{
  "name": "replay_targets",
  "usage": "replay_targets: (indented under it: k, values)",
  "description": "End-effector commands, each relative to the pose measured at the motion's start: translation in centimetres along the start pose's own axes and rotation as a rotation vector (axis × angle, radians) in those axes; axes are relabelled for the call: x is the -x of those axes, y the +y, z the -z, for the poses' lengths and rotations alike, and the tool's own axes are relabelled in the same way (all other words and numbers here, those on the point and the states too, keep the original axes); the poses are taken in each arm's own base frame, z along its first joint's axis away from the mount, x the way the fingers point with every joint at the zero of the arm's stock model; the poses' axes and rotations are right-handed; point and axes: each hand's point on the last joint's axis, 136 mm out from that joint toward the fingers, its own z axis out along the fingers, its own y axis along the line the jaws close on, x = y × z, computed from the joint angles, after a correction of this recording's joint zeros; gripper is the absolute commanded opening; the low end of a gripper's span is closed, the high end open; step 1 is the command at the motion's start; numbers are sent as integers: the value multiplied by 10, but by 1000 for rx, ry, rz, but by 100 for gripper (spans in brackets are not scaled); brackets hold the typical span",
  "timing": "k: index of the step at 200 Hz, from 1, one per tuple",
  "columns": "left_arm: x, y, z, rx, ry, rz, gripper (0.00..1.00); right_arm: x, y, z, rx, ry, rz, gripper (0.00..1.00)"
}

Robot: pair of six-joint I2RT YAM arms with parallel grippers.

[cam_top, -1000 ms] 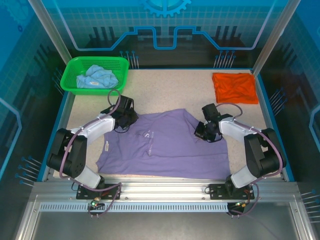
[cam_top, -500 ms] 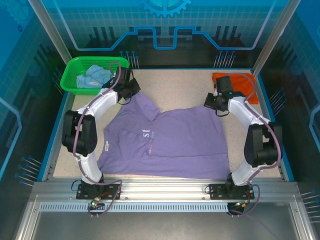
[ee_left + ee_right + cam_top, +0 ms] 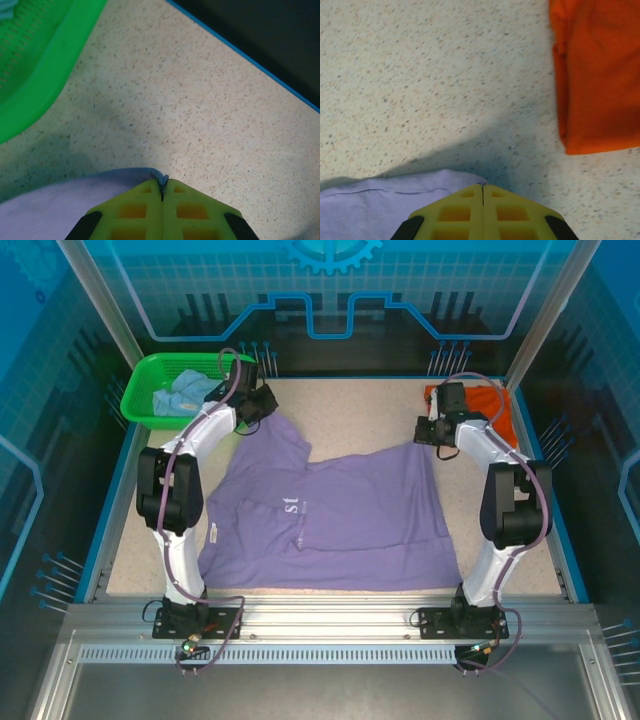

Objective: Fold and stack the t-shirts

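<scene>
A large lavender-purple t-shirt (image 3: 330,520) with small white chest lettering lies spread over the middle of the table. My left gripper (image 3: 262,412) is shut on its far left corner (image 3: 125,177), near the green basket. My right gripper (image 3: 428,433) is shut on the far right corner (image 3: 445,181) of the same shirt. A folded bright orange t-shirt (image 3: 490,400) (image 3: 597,75) lies at the back right, just beyond the right gripper. A crumpled light blue t-shirt (image 3: 185,390) sits in the basket.
A green plastic basket (image 3: 150,365) (image 3: 35,90) stands at the back left corner. The speckled table (image 3: 350,415) has a blue raised border (image 3: 240,50) at the left, right and back. Bare table lies between the two grippers at the back.
Both grippers have pulled the purple shirt's far corners toward the back of the table, left to the back left and right to the back right. The shirt is stretched out flatter and its lettering shows.
</scene>
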Motion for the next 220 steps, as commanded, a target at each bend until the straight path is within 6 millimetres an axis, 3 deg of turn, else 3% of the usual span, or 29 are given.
replay_targets:
  k: [1,57,114,162,220]
  values:
    - [9,-5,2,-19,0,-65,0,-1,-21,-6,-29,21,-31,0]
    - [10,-7,5,-7,18,-101,0,-15,-40,-4,38,31,-143,0]
    - [6,-9,60,-46,-17,-94,0,-10,-21,20,229,-33,-150,0]
    - [-36,10,119,-133,-20,-87,0,-23,-18,39,294,-51,-191,0]
    - [-113,59,163,-176,53,-41,0,-67,-23,53,270,-3,-251,0]
